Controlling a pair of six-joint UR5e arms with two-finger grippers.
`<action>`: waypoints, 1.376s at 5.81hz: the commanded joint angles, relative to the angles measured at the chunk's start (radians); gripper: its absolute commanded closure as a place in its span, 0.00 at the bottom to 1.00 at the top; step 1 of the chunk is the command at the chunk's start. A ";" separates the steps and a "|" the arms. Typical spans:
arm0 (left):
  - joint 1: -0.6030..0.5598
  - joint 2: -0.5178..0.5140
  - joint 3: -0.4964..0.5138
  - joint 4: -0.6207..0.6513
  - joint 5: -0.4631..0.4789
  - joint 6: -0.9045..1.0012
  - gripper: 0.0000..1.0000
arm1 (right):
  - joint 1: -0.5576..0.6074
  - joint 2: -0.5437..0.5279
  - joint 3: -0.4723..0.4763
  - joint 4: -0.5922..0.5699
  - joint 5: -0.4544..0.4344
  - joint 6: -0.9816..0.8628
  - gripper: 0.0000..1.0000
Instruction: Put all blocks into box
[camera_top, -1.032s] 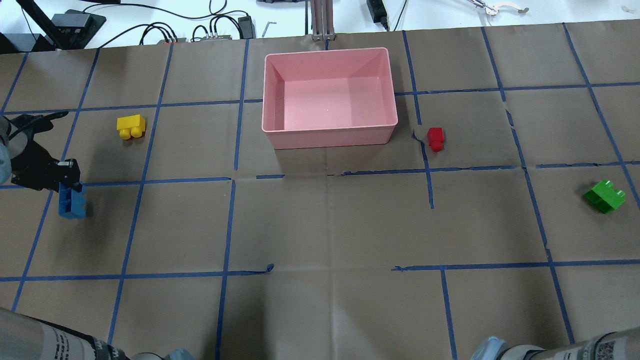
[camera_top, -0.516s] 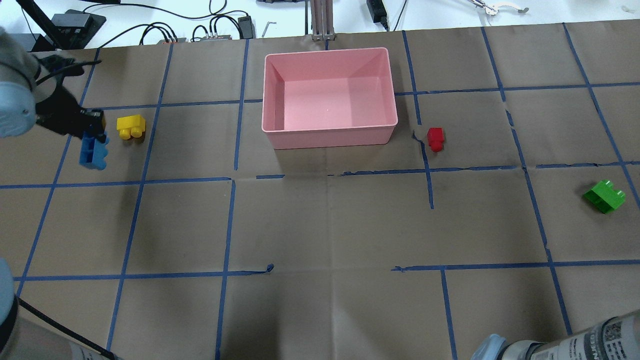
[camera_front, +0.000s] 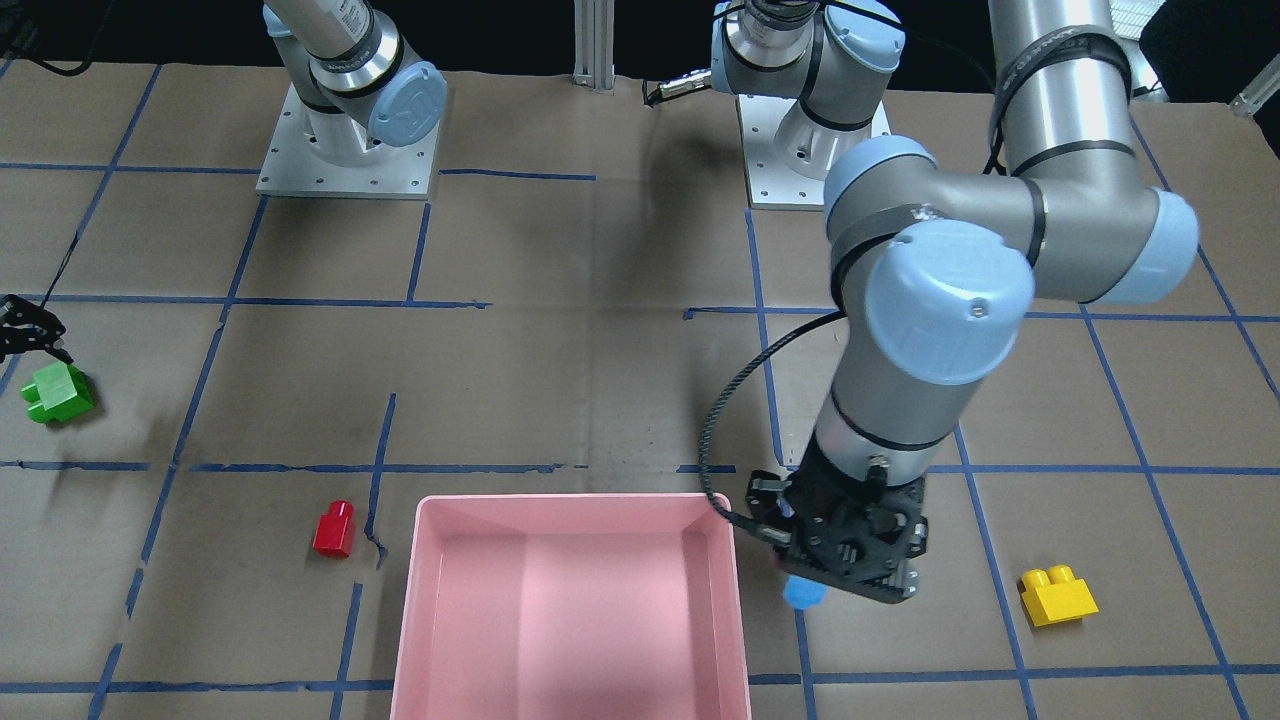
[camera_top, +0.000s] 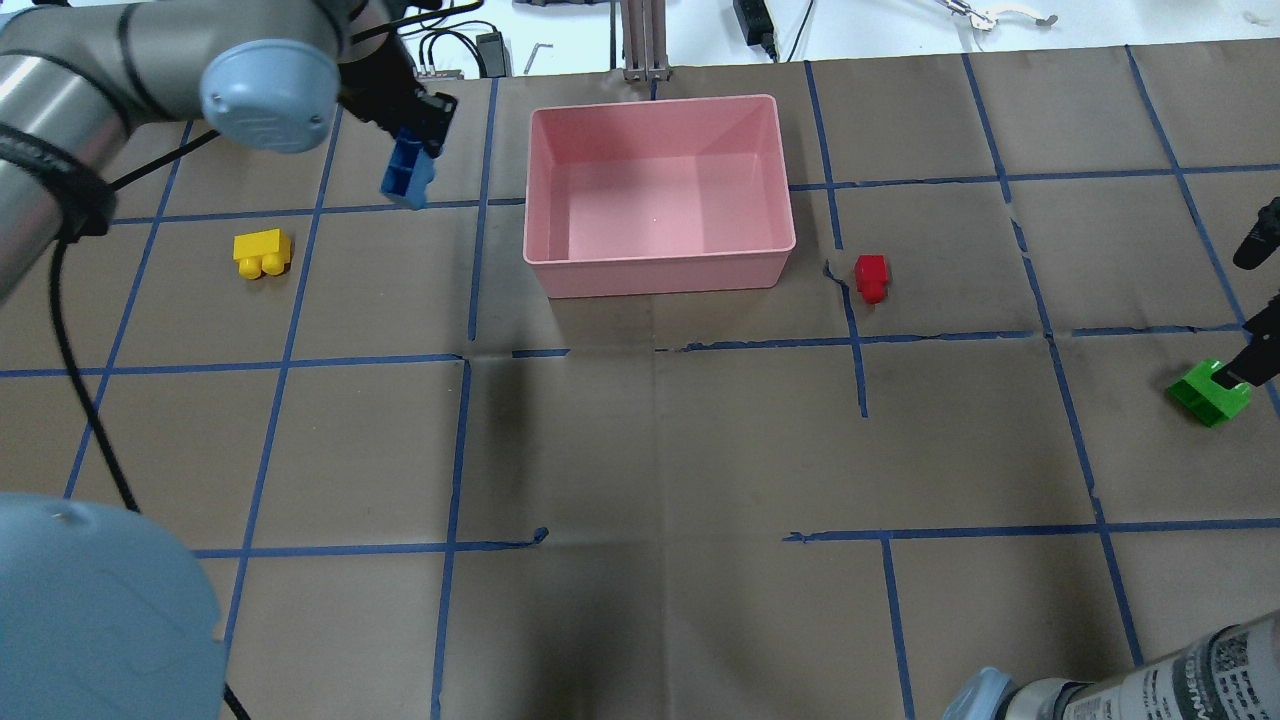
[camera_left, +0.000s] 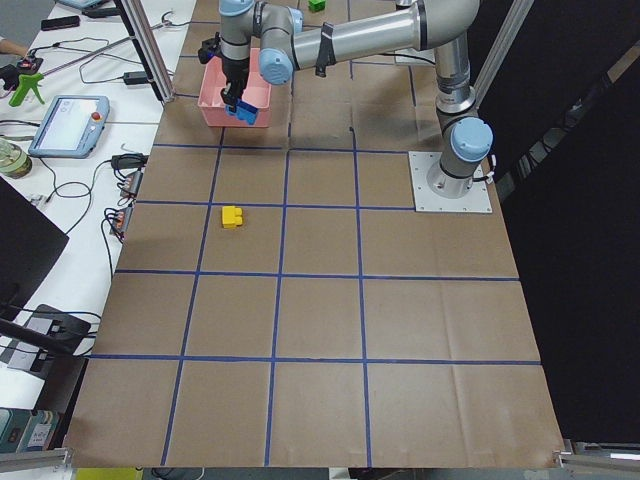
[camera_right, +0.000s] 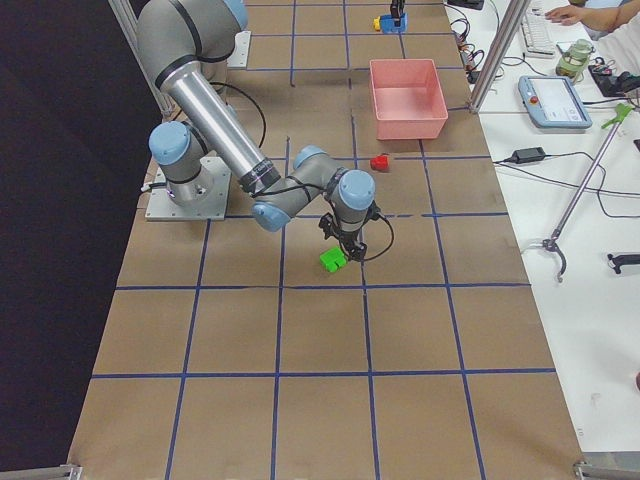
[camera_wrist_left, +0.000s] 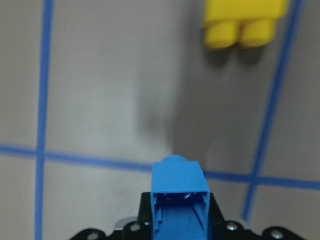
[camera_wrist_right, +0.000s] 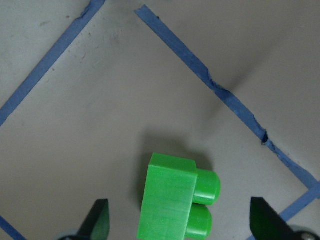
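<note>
My left gripper (camera_top: 420, 132) is shut on the long blue brick (camera_top: 408, 172) and holds it in the air just left of the pink box (camera_top: 660, 272), which is empty. The brick's end shows in the left wrist view (camera_wrist_left: 179, 186). My right gripper (camera_top: 1257, 300) is open and hangs over the green brick (camera_top: 1208, 393); the brick lies between its fingertips in the right wrist view (camera_wrist_right: 172, 197), and I cannot tell whether they touch it. The yellow brick (camera_top: 262, 253) lies on the table to the left. The red brick (camera_top: 870, 276) lies right of the box.
The table is brown paper with a grid of blue tape. Cables and power bricks (camera_top: 430, 60) lie beyond the far edge, behind the box. Both arm bases (camera_front: 345, 150) stand at the robot's side of the table.
My left arm has carried the blue brick from the left edge up and right, past the yellow brick, to beside the box. My right gripper has come in over the green brick.
</note>
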 joint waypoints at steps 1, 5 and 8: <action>-0.100 -0.128 0.114 0.008 -0.023 -0.097 1.00 | 0.000 0.013 0.022 -0.066 0.001 -0.053 0.01; -0.060 -0.094 0.103 -0.028 -0.009 -0.083 0.00 | -0.025 0.051 0.043 -0.071 -0.016 -0.058 0.01; 0.306 0.078 -0.155 -0.082 -0.014 0.045 0.00 | -0.026 0.059 0.043 -0.071 -0.019 -0.050 0.16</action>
